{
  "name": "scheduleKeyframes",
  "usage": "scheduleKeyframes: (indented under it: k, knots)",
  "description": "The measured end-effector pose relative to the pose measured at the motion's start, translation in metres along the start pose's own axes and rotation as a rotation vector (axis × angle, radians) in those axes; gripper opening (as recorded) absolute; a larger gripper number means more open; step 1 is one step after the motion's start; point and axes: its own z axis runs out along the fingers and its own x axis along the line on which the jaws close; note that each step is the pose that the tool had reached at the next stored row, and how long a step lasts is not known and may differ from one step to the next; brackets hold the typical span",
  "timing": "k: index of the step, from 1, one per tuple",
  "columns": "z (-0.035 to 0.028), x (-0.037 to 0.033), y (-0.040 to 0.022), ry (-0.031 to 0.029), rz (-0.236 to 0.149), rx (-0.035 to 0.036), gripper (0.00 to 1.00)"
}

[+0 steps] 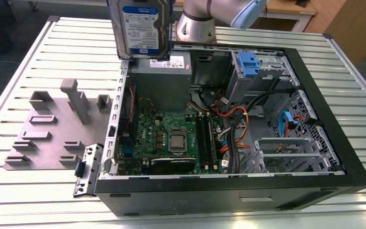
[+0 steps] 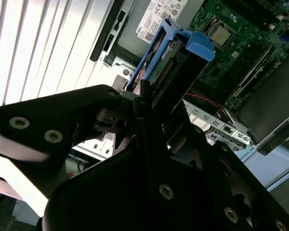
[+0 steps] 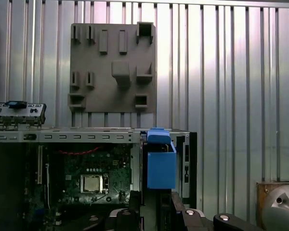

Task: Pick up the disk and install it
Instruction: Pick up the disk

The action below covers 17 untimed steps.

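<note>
Blue-framed, the disk (image 1: 141, 28) hangs clamped in our gripper (image 2: 147, 103) over the far corner of the case (image 1: 323, 95), at the exterior view's left; we judge it lifted, wanting bay alignment.

The arm (image 1: 202, 21) stands at the top centre of the exterior view, a silver joint with a pale blue cap, running up out of the frame. In the second wrist view the black gripper (image 2: 149, 103) has its fingers (image 2: 106, 101) clamped on the disk (image 2: 176, 57).
</note>
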Motion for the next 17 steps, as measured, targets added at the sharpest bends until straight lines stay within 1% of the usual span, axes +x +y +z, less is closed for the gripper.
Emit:
scheduleKeyframes:
  k: [7, 17]
  knots:
    - [-0.0005, -0.0002, -0.0315, 0.0001, 0.0, -0.0001, 0.35]
    - [-0.0009, -0.0006, -0.0728, 0.0, 0.0, -0.0001, 0.35]
